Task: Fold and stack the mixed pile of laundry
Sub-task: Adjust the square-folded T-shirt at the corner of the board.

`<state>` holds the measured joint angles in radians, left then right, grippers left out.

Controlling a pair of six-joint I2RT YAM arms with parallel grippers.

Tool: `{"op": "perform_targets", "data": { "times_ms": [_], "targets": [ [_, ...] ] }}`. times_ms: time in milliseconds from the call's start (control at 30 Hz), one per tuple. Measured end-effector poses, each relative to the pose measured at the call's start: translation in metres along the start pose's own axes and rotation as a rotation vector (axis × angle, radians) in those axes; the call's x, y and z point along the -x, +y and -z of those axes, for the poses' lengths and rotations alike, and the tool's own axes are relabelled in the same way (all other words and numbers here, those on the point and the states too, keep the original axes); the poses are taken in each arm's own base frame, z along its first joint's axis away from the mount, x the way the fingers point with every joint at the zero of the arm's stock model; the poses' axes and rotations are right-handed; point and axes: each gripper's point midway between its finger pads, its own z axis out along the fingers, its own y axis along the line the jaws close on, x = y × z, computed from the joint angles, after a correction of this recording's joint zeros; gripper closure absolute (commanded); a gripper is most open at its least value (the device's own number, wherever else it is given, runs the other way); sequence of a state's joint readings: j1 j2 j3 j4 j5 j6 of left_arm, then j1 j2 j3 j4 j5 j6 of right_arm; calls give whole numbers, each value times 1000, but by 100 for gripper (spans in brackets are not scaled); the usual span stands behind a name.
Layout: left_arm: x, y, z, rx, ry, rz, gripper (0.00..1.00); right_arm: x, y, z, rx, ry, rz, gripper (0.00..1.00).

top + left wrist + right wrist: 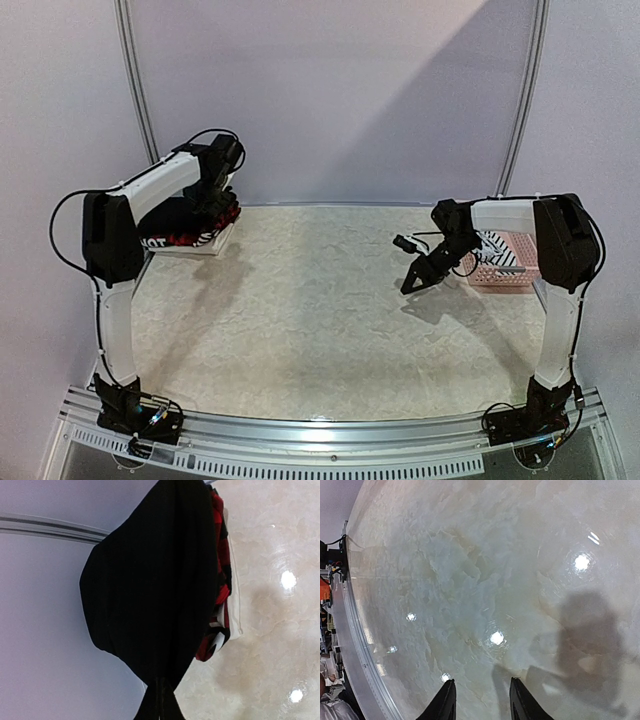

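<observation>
A stack of folded garments [195, 228] lies at the table's far left corner. In the left wrist view the black T-shirt [155, 580] lies over the red-and-black plaid piece [221, 582] and a white piece [235, 600]. My left gripper [220, 200] is over the stack, and its fingers [161, 705] are pressed together on the edge of the black T-shirt. The black-and-white striped tank top [503, 250] lies in the pink basket [500, 275] at the right. My right gripper [412, 283] is open and empty above bare table, left of the basket; its fingertips [446, 700] show nothing between them.
The marbled table top [320, 320] stretches between the two arms. The back wall and a curved rail [140, 100] stand close behind the stack. The table's near edge and metal rail [355, 630] show at the left of the right wrist view.
</observation>
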<state>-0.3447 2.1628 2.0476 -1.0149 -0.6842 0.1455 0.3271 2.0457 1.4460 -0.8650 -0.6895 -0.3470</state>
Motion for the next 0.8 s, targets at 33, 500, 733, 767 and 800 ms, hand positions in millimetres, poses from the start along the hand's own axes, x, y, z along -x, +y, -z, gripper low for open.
{"op": "perform_targets", "data": {
  "times_ms": [33,500,733,767,800],
  "targets": [
    [-1,0,0,1,3,-2,100,0,0,0,0,0,0,64],
    [-3,-38,20,-155,8,-5,49,0,-1,7,5,-5,-13,62],
    [15,-39,160,-335,-308,95,46,18,-13,72,-47,-135,-37,57],
    [11,-45,172,-359,-332,92,45,24,-19,90,-76,-174,-34,56],
    [7,-55,184,-386,-363,93,45,29,-25,110,-116,-214,-29,56]
  ]
}}
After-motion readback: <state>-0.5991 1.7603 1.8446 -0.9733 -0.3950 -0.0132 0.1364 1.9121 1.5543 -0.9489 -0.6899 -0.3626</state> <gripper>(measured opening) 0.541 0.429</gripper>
